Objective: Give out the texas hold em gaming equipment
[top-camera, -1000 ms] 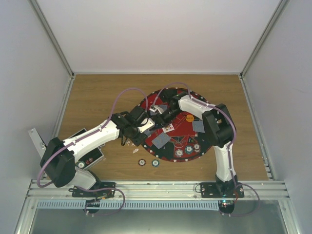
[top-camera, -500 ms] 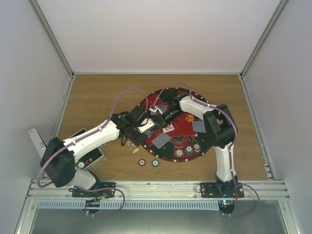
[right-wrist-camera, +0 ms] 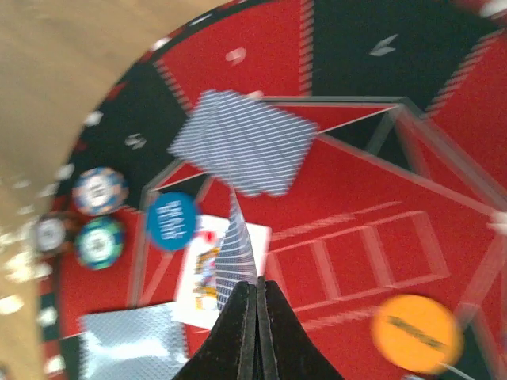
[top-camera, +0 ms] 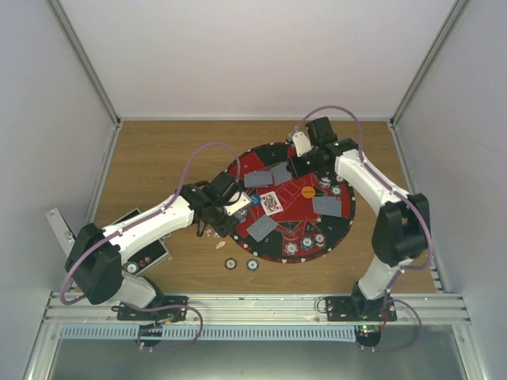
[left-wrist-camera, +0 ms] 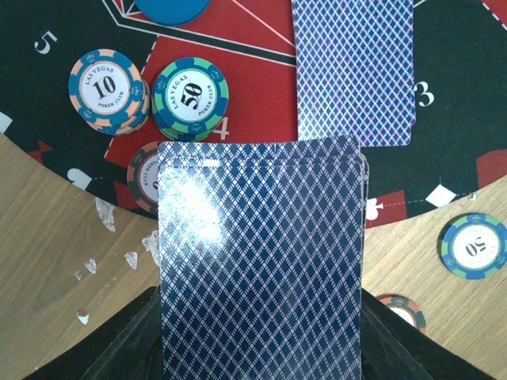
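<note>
Dealing looks about half done. Face-down cards (top-camera: 326, 206) in three places and a face-up card (top-camera: 271, 203) lie on the round mat (top-camera: 295, 212), with chips (top-camera: 306, 241) at its lower edge. At mid-left, the left gripper (top-camera: 236, 207) has its jaws clenched on the deck (left-wrist-camera: 261, 261). The right gripper (right-wrist-camera: 257, 289), jaws pinched on a single card (right-wrist-camera: 235, 245), has yet to lay it.

On the mat (top-camera: 295, 215), from its centre: a face-up card (top-camera: 271, 203) just at 9 o'clock, a face-down card (top-camera: 327, 207) at 3, a second card (top-camera: 261, 228) at 8, a third card (top-camera: 256, 179) at 10, a plain disc (top-camera: 308, 191) at 2, three chips (top-camera: 306, 241) at 5 to 6. Off the mat at 7 o'clock, two chips (top-camera: 230, 264) lie on the table (top-camera: 158, 158).
</note>
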Controlling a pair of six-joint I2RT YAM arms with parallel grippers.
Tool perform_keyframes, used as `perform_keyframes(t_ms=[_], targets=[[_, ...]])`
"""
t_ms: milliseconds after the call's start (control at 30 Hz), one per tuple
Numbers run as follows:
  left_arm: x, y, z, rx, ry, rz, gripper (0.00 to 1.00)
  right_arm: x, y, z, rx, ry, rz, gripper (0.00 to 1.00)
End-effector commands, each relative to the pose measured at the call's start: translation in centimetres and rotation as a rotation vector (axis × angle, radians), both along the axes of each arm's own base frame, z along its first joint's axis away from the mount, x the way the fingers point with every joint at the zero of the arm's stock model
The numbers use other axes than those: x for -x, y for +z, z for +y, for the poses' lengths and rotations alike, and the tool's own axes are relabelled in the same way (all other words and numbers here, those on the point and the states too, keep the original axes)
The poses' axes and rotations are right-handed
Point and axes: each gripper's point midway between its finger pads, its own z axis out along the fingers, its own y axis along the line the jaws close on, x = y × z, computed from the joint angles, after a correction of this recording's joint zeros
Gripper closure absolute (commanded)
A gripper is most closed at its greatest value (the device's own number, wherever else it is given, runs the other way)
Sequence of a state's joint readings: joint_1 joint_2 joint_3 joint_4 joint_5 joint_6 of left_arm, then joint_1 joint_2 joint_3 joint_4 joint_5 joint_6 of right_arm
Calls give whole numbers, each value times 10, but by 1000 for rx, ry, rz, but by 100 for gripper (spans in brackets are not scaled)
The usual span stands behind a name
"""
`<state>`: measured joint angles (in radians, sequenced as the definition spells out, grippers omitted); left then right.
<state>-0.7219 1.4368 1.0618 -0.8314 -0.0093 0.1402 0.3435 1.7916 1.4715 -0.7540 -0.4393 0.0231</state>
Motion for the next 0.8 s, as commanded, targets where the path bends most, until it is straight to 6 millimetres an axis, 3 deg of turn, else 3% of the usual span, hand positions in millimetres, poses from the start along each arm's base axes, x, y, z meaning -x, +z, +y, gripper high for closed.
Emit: perform_keyframes(t_ms=[0,100,200,400,533,767], targets=[[-6,7,-2,27,11,-36,44,-29,22,-54,388,-186,-334,99],[-7,7,-3,28,9,-38,44,-30,13,-71,602,-205,-430,99],[-7,7,-4,30,7,-35,44,-30,4,-69,728,-180,-494,100],[-6,9,-2,30,11,-42,44,-17,-19,-24,839,-25,-582,100],[-5,9,0,30,12,-45,44,7,-38,3,833,122,-588,99],[-6,10,-2,35,11,-45,44,51,-69,18,797,278,-508,100]])
